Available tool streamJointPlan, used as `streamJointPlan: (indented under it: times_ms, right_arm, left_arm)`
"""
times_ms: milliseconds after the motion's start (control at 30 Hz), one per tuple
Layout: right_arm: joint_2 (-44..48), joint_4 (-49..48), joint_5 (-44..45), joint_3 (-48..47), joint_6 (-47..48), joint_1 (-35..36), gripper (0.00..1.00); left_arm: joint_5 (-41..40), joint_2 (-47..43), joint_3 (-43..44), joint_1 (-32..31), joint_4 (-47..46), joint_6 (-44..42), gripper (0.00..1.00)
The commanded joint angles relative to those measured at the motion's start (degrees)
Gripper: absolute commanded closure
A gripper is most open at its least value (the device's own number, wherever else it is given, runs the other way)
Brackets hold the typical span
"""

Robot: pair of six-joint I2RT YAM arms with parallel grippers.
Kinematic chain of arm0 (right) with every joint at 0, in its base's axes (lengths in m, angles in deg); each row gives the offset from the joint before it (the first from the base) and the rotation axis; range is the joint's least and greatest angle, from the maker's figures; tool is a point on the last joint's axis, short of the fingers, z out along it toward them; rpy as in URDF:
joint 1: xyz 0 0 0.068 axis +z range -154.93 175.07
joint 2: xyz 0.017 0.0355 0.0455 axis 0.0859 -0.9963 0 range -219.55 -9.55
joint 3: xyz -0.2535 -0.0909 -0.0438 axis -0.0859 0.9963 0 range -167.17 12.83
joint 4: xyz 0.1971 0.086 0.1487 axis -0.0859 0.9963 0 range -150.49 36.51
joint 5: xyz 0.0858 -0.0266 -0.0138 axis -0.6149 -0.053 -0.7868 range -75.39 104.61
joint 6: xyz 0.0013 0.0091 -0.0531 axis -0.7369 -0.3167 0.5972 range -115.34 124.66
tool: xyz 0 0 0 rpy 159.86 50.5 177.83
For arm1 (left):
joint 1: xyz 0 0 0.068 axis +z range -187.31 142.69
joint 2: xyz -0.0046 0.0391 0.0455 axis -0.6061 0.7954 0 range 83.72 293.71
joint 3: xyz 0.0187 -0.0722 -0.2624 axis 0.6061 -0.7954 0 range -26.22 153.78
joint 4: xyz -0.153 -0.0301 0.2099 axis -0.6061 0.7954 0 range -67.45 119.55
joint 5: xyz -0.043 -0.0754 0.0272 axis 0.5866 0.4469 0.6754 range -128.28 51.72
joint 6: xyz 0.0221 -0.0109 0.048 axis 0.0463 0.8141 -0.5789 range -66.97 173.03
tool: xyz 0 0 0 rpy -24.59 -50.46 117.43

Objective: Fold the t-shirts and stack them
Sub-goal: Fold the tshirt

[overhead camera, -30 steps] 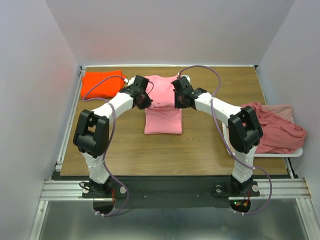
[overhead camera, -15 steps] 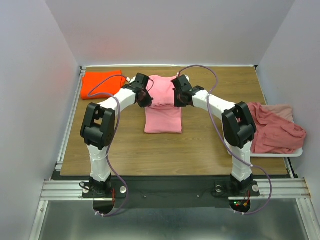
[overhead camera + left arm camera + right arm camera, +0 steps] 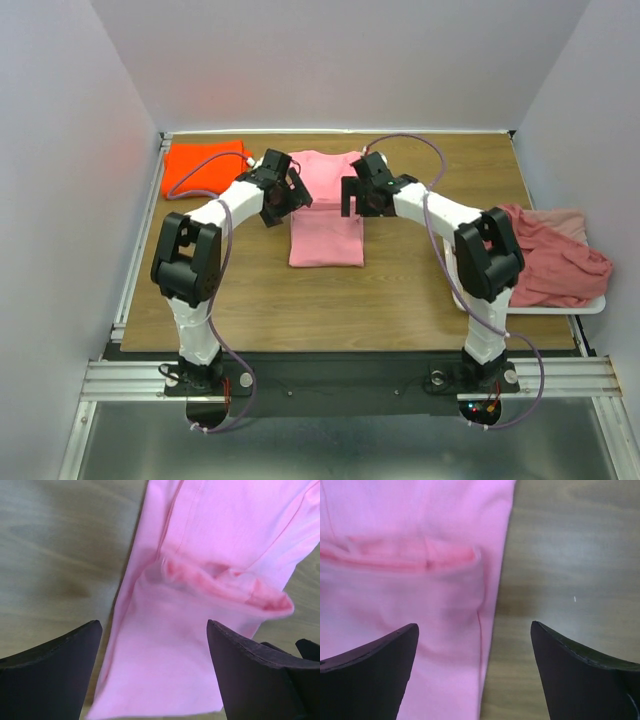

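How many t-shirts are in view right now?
4: orange t-shirt folded at the far left, pink t-shirt mid-table, dusty rose t-shirt heaped on the white tray, pale pink t-shirt peeking behind it. Heap may hide more.

Shirt [image 3: 325, 232] between left hand [image 3: 296, 199], right hand [image 3: 351, 204]

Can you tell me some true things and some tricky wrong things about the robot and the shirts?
1. The left gripper and the right gripper are both open. True.
2. The pink t-shirt hangs from a gripper. False: it lies on the table, held by neither.
3. The orange t-shirt lies at the table's far left corner. True.
4. The white tray is empty. False: a heap of dusty rose shirts lies on it.
5. The orange t-shirt is stacked on the pink one. False: they lie apart.
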Motion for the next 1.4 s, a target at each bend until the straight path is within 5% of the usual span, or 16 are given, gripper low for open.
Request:
streamJointPlan:
  times_ms: [0, 267, 400, 700, 833, 967, 1167, 1367]
  right_arm:
    - [8.8, -0.4, -3.9, 5.8, -2.2, -0.3, 0.0]
    - [19.7, -6.5, -12.6, 25.3, -8.9, -0.1, 0.0]
    - [22.0, -10.8, -17.7, 30.9, -12.7, 0.0, 0.11]
    - [20.8, -17.4, -22.7, 35.9, -16.6, 0.2, 0.42]
    - [21.1, -18.4, -24.1, 37.1, -17.4, 0.2, 0.51]
    - [21.5, -19.5, -24.7, 39.2, -17.7, 0.6, 0.63]
    - [23.6, -20.5, -25.3, 43.3, -17.5, 1.1, 1.0]
    - [41.1, -18.3, -23.6, 52.8, -17.7, 2.5, 1.0]
  left_arm:
    - [-0.2, -10.3, -8.0, -0.8, -1.5, -0.8, 0.02]
    - [2.8, -20.1, -28.3, -2.0, -9.2, 3.4, 0.02]
    - [6.5, -19.8, -33.4, -2.4, -12.7, 4.2, 0.09]
    - [8.9, -18.9, -37.1, -3.0, -17.0, 5.2, 0.49]
    - [9.8, -19.2, -38.8, -3.8, -18.2, 5.9, 0.81]
    - [10.2, -19.3, -40.3, -4.0, -18.6, 6.4, 1.0]
    - [10.0, -21.6, -42.9, -5.6, -19.0, 6.6, 1.0]
    - [8.6, -31.6, -48.7, -12.1, -16.8, 8.1, 1.0]
